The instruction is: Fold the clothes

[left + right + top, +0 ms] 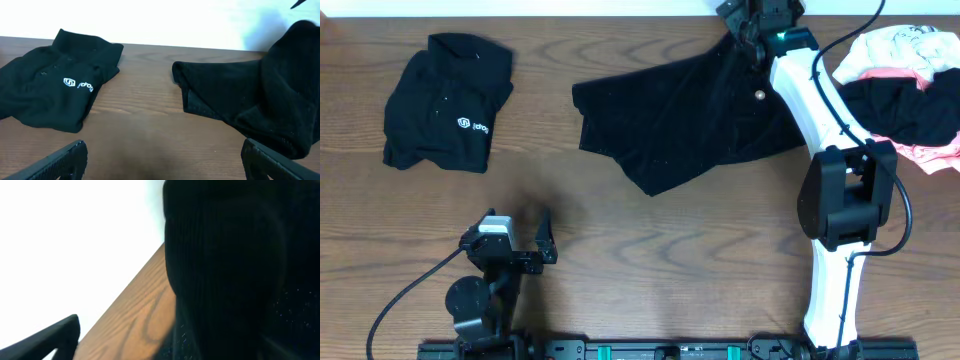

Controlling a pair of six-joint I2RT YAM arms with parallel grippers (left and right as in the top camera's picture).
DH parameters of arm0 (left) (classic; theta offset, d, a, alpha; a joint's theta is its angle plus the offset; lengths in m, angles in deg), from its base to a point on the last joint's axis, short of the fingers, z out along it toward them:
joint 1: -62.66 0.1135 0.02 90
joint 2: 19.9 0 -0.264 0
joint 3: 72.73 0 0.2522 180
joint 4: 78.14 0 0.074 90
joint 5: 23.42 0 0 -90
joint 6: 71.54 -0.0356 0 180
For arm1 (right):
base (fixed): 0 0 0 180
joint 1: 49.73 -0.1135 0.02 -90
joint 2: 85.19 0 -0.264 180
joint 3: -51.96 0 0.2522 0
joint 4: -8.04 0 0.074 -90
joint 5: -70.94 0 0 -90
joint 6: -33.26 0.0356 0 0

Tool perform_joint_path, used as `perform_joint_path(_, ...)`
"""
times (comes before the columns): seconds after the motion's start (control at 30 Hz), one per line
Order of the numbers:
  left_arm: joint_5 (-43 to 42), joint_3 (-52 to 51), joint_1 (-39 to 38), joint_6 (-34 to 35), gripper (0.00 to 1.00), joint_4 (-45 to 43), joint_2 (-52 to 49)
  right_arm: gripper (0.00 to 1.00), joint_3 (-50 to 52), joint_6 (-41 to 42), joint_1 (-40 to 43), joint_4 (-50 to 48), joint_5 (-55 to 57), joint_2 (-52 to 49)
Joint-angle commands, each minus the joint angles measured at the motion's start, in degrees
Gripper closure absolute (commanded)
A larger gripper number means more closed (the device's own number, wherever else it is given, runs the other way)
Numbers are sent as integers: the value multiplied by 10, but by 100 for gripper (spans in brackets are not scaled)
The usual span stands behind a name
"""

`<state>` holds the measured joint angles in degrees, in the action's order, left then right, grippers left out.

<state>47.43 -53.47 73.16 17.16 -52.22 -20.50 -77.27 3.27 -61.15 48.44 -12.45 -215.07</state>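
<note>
A black garment (680,120) lies spread and rumpled at the back middle of the table. My right gripper (752,25) is at its far right corner, by the table's back edge. In the right wrist view the garment (240,270) fills the right side and hides one finger. The other finger sits far to the left, so the right gripper (160,345) looks open. My left gripper (515,238) is open and empty over bare wood at the front left. In the left wrist view (162,165) the garment (240,100) rises at its right end.
A folded black shirt with a white logo (445,105) lies at the back left and also shows in the left wrist view (55,95). A pile of white, pink and black clothes (905,90) sits at the right edge. The white right arm reaches over the table's right side.
</note>
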Motion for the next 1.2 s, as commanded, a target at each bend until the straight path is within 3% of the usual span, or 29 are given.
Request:
perform_joint_path(0.0,-3,-14,3,-1,2,3,4,1,-9,-120,7,13,-43,27)
perform_joint_path(0.33,-3,-14,3,-1,2,3,4,2,-9,-311,7,303,52,143)
perform_joint_path(0.37,-3,-14,3,-1,2,3,4,8,-9,-324,7,332,52,153)
perform_joint_path(0.4,-3,-14,3,-1,2,3,4,22,-9,-335,7,359,52,161)
perform_joint_path(0.47,-3,-14,3,-1,2,3,4,92,-9,-342,10,403,52,169)
perform_joint_path(0.5,-3,-14,3,-2,2,-2,4,99,-7,-345,14,425,52,171)
perform_joint_path(0.6,-3,-14,3,-1,2,-21,4,99,17,-366,29,452,50,171)
perform_joint_path(0.7,-3,-14,3,-1,2,-31,4,99,76,-396,42,419,15,170)
perform_joint_path(1.17,-30,-14,3,-1,2,-26,4,99,377,-418,39,66,-23,170)
